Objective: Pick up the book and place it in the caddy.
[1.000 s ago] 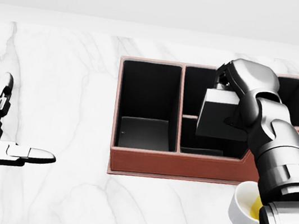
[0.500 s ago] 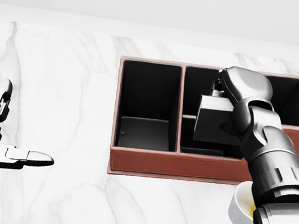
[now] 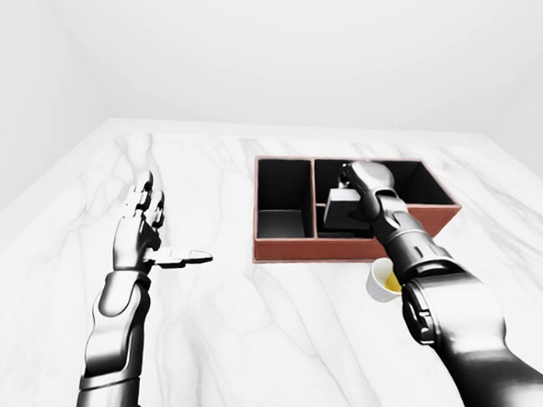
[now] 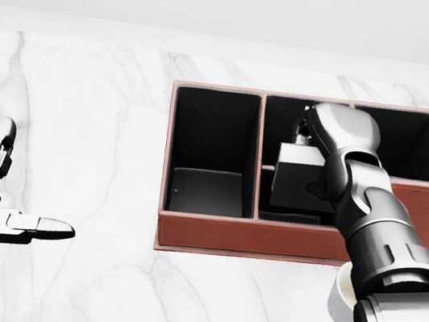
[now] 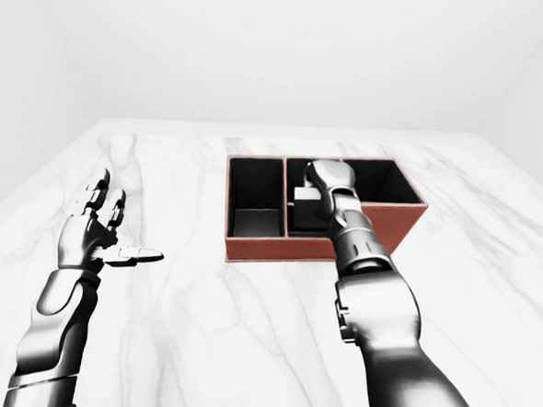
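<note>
The brown caddy (image 4: 251, 236) with black compartments sits on the marble top, right of centre in the head view. A dark book (image 4: 297, 182) stands tilted inside it, over the small middle compartment just right of the tall left compartment. My right hand (image 4: 306, 141) reaches in from the lower right and is shut on the book's upper end; the wrist hides most of its fingers. I cannot tell whether the book touches the compartment floor. My left hand (image 4: 8, 177) hovers open at the far left, fingers spread and thumb pointing right, well away from the caddy.
A white cup (image 3: 384, 280) with yellow liquid stands just below the caddy's lower right corner, close beside my right forearm. The white marble counter (image 4: 108, 111) stretches to the left and toward the bottom of the view.
My right hand has carried the book left and down, deeper into the caddy's middle compartment. The left hand has sunk slightly.
</note>
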Robot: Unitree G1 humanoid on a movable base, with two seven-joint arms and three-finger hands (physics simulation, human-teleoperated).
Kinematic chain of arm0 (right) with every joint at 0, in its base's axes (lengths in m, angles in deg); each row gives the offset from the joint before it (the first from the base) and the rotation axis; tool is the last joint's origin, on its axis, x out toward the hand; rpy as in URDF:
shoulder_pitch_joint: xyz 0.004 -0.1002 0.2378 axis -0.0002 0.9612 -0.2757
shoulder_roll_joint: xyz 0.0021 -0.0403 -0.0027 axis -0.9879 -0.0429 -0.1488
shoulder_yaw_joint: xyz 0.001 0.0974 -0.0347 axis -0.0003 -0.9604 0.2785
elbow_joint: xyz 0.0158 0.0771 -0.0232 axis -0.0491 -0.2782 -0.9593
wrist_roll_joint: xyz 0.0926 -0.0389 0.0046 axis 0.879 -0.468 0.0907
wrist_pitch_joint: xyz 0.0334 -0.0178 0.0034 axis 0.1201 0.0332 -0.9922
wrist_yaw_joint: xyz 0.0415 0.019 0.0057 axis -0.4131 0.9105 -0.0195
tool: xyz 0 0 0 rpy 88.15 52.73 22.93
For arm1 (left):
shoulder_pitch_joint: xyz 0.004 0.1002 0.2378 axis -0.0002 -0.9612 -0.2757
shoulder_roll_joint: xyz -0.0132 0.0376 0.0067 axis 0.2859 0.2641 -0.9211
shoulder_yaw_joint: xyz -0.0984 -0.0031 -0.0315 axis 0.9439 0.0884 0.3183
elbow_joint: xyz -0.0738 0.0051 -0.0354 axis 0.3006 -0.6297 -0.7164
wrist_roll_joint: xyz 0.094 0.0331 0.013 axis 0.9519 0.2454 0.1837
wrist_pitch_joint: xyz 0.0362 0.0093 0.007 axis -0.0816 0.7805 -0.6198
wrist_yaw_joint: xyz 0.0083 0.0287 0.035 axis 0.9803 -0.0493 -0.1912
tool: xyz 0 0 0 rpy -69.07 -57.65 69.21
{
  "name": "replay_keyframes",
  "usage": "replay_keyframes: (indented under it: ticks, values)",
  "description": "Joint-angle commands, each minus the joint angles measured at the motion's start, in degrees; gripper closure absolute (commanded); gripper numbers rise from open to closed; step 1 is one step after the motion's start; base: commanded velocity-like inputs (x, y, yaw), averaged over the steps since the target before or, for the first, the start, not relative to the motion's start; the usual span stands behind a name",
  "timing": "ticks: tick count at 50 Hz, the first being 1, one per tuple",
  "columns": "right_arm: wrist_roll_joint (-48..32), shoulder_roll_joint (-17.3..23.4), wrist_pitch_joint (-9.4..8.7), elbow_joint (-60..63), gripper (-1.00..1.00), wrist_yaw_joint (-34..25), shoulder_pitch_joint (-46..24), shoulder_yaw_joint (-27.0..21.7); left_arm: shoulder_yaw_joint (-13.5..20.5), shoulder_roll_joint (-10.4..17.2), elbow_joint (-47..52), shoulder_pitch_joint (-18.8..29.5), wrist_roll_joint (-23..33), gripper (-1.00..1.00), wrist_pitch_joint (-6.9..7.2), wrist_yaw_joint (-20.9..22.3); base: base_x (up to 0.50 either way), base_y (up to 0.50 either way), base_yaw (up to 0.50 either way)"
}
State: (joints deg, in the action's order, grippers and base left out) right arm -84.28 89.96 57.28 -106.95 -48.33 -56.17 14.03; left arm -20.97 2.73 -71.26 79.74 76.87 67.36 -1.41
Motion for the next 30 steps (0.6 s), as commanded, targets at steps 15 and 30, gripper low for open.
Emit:
replay_keyframes:
  ticks: [15,30]
  values:
    - [-2.52,-0.7,0.0,-0.28,1.0,4.45,1.0,-2.55,0.37,0.24,-1.75,-0.49,-0.34,-1.0,0.0,-0.01,0.0,0.0,0.0]
    - [-2.76,-2.21,0.0,-0.57,1.0,6.1,1.39,-3.21,1.04,0.48,-3.1,-0.7,-0.72,-1.0,0.0,0.31,0.0,0.0,0.0]
